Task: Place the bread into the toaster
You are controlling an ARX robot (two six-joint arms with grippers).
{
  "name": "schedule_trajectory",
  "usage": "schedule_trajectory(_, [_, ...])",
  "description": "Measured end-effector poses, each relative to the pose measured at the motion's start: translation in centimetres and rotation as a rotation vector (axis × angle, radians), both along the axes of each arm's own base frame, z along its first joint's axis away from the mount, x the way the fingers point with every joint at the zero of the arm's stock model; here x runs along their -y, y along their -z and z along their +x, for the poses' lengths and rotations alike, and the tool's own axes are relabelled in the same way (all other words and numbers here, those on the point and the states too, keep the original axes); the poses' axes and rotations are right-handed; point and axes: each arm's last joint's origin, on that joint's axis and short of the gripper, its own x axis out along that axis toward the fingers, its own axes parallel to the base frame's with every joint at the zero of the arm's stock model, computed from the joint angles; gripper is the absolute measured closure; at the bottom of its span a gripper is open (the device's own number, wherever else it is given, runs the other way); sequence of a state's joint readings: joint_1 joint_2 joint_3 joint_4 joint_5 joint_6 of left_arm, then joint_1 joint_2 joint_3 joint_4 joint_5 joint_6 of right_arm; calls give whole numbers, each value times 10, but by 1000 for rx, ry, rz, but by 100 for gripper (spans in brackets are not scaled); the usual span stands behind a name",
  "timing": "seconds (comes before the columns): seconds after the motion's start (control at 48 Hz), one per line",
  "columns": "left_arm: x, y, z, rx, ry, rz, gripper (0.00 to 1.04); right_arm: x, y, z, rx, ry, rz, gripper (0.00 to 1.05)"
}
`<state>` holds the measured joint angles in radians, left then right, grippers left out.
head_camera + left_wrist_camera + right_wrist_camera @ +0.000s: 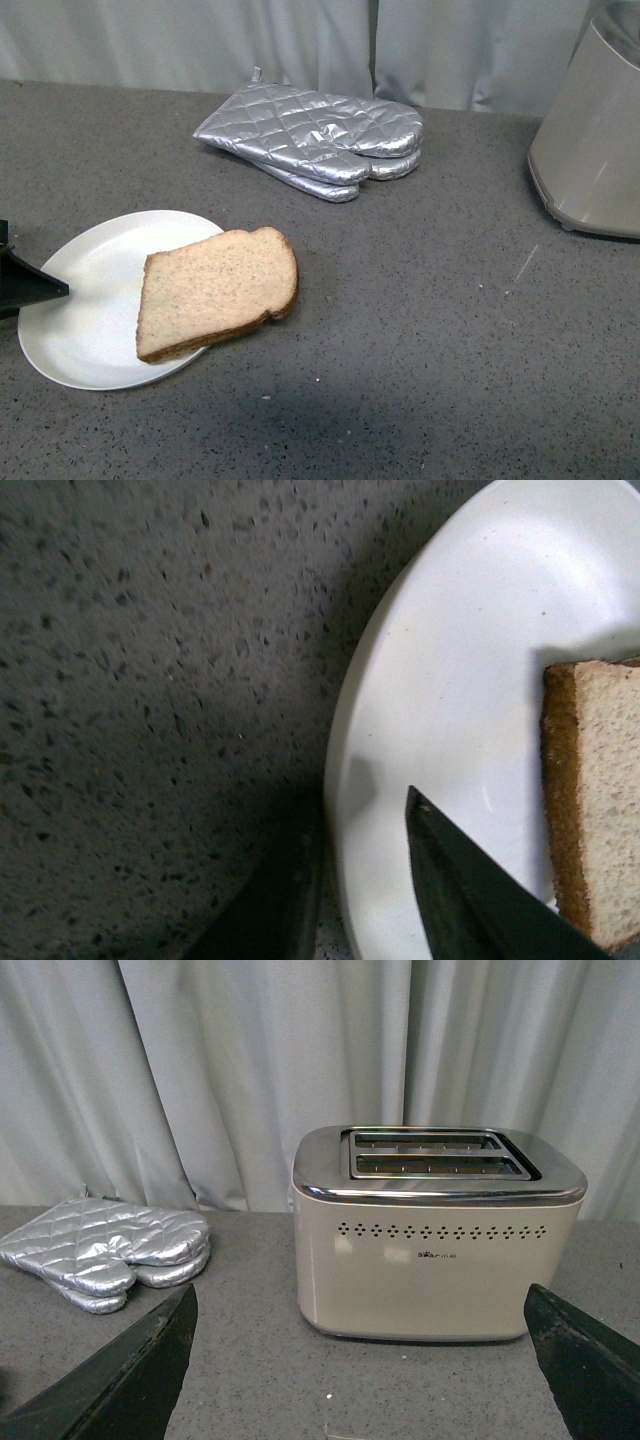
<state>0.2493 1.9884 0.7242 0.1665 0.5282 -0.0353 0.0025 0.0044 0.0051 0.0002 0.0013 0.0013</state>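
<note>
A slice of brown bread lies flat on a round white plate, its right end hanging over the plate's rim. My left gripper is closing on the plate's left rim; in the left wrist view the plate runs between the two dark fingers and the bread's crust lies beyond them. The beige toaster stands at the far right. The right wrist view faces the toaster with two top slots. My right gripper is open, wide apart, well short of it.
A pair of quilted silver oven mitts lies at the back centre of the grey speckled counter; the mitts sit left of the toaster. Pale curtains hang behind.
</note>
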Motion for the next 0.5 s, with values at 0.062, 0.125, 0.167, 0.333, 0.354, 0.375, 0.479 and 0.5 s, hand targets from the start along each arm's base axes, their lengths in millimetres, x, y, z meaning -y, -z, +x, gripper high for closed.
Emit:
schedule_trajectory(0.062, [3, 1, -3, -7, -4, -6, 85, 0, 0, 0, 0, 0, 0, 9])
schedule_trajectory(0.125, [6, 0, -7, -8, -8, -12, 98, 0, 0, 0, 0, 0, 0, 9])
schedule_trajectory(0.167, [8, -2, -8, -3, -12, -12, 101, 0, 0, 0, 0, 0, 0, 9])
schedule_trajectory(0.333, [26, -18, -12, 44, -20, -47, 101, 0, 0, 0, 0, 0, 0, 9])
schedule_trajectory(0.354, [30, -20, -12, 51, -13, -51, 101, 0, 0, 0, 0, 0, 0, 9])
schedule_trajectory(0.375, [36, -23, -12, 59, -8, -61, 101, 0, 0, 0, 0, 0, 0, 9])
schedule_trajectory(0.479, [62, -33, -9, 87, 20, -95, 101, 0, 0, 0, 0, 0, 0, 9])
schedule_trajectory(0.5, [67, -34, -8, 91, 24, -96, 101, 0, 0, 0, 0, 0, 0, 9])
